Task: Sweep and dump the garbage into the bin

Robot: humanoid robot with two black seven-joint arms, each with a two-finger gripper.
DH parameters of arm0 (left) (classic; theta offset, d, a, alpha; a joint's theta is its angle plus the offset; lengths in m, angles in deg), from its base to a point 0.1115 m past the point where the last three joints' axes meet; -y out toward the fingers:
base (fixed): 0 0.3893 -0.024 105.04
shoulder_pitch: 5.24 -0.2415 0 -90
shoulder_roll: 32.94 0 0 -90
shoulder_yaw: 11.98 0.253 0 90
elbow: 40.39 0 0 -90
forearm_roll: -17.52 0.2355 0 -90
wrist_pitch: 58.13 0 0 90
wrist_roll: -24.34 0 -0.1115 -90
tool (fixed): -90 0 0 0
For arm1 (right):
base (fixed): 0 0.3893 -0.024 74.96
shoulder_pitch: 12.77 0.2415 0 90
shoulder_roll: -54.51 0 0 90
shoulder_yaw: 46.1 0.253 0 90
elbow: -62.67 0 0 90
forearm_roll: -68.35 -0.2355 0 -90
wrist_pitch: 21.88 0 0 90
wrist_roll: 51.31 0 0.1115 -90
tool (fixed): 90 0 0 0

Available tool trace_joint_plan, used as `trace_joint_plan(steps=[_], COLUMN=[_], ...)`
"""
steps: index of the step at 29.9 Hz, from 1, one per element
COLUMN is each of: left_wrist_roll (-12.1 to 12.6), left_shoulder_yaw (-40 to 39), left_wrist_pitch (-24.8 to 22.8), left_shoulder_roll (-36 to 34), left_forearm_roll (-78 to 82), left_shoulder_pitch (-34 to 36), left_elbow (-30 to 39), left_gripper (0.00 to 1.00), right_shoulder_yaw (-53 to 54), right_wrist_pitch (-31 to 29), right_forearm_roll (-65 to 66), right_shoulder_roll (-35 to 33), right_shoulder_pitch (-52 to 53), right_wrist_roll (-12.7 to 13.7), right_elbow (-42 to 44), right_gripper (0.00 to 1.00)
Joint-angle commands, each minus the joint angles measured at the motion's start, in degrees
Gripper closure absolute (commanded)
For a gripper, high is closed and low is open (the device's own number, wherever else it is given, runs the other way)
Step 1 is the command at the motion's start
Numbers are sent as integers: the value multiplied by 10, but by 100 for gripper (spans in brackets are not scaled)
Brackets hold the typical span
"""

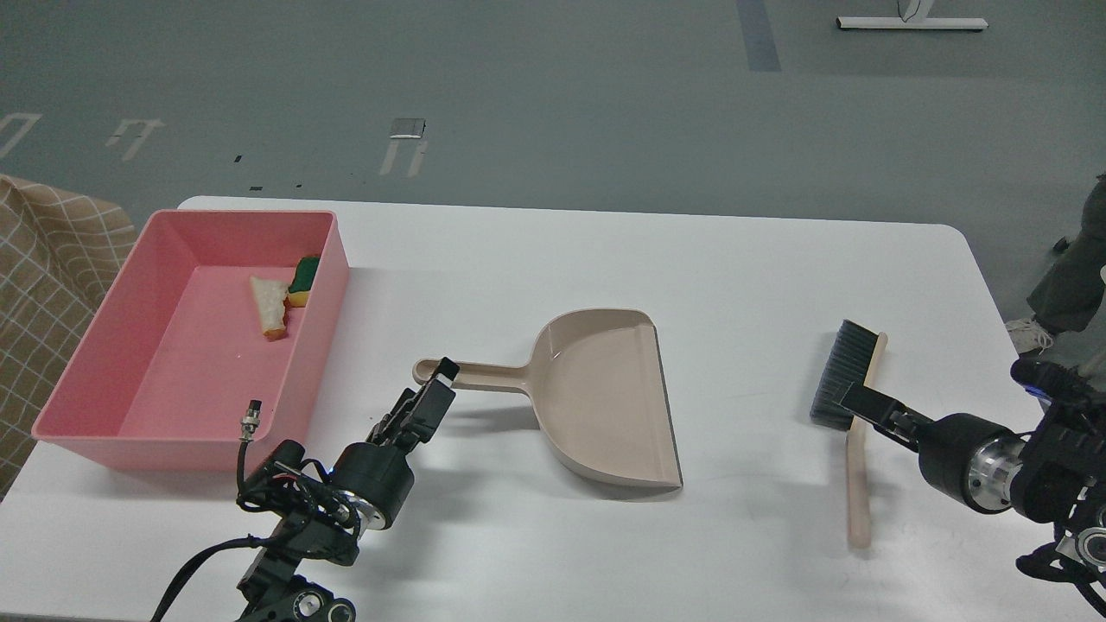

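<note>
The large rectangular pink plastic bin (130,363) sits at the table's 9 o'clock side. Both scraps lie inside, at its 1 o'clock corner: the white bread piece with brown crust (271,306) and the yellow-green sponge chunk (302,280). The left gripper (441,380) is just beside the beige plastic dustpan (596,397) handle end; finger spacing cannot be determined. The right gripper (851,399) overlaps the wooden-handled black-bristle brush (851,406); grip undeterminable.

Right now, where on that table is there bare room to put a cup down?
Widest bare patch: between the dustpan and the brush. The far strip behind both is bare too. It is crowded between the pink bin and the dustpan handle, where the left gripper sits.
</note>
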Motion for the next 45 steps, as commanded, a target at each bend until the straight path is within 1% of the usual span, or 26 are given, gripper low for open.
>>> trace_joint_plan(steps=[1, 4, 10, 12, 14, 18, 19, 20, 23, 25, 28, 31, 32, 34, 36, 38, 40, 42, 43, 45], left_wrist_roll=[-1, -1, -2, -12, -19, -32, -35, -46, -63, -65, -61, -59, -59, -58, -58, -58, -59, -59, -59, -59], left_shoulder_yaw=[0, -4, -9, -9, -9, -10, -11, -11, -14, -17, -18, -17, -17, -14, -13, -9, -8, -8, -8, -9], left_wrist_pitch=[0, 0, 0, 0, 0, 0, 0, 0, 0, 0, 0, 0, 0, 0, 0, 0, 0, 0, 0, 0], left_shoulder_roll=[-22, -45, -67, -80, -84, -106, -110, -115, -118, -117, -115, -113, -113, -114, -114, -114, -113, -112, -110, -105], left_forearm_roll=[0, -1, -1, -2, -2, -2, -2, -1, -1, -2, -10, -51, -71, -89, -112, -126, -127, -127, -128, -129], left_shoulder_pitch=[-20, -36, -63, -75, -79, -94, -94, -93, -89, -78, -48, -1, 20, 40, 69, 104, 124, 136, 148, 161], left_elbow=[27, 67, 106, 133, 146, 197, 202, 203, 203, 203, 203, 201, 199, 195, 181, 154, 134, 123, 114, 101], left_gripper=[2, 2, 2, 2, 2, 2, 2, 2, 2, 2, 2, 2, 2, 2, 2, 2, 2, 2, 2, 2], right_shoulder_yaw=[0, 0, -1, -1, 0, 1, 2, 9, 35, 59, 82, 104, 117, 133, 163, 188, 192, 193, 193, 193], right_wrist_pitch=[0, 0, 0, 0, 0, 0, 0, 0, 0, 0, 0, 0, 0, 0, 0, 0, 0, 0, 0, 0], right_forearm_roll=[0, 0, 1, 0, 0, -1, -1, -2, -2, -8, -27, -41, -43, -43, -43, -43, -43, -43, -43, -43], right_shoulder_roll=[0, 0, 1, 1, 1, 3, 3, 6, 12, 22, 35, 55, 73, 95, 133, 190, 226, 245, 269, 292], right_shoulder_pitch=[0, 0, 1, 1, 1, 1, 1, 1, 1, 6, 26, 56, 66, 76, 91, 111, 127, 138, 150, 169], right_wrist_roll=[0, 0, 0, 0, 0, 0, 0, 0, -1, -1, -1, -1, -1, -2, -2, -3, -3, -4, -4, -3], right_elbow=[0, 1, 1, 4, 5, 4, 4, 3, 4, 5, 6, 8, 7, 7, 8, 7, 7, 7, 7, 7], right_gripper=[1, 1, 1, 1, 1, 1, 1, 1, 1, 1, 1, 2, 2, 2, 2, 2, 2, 2, 2, 1])
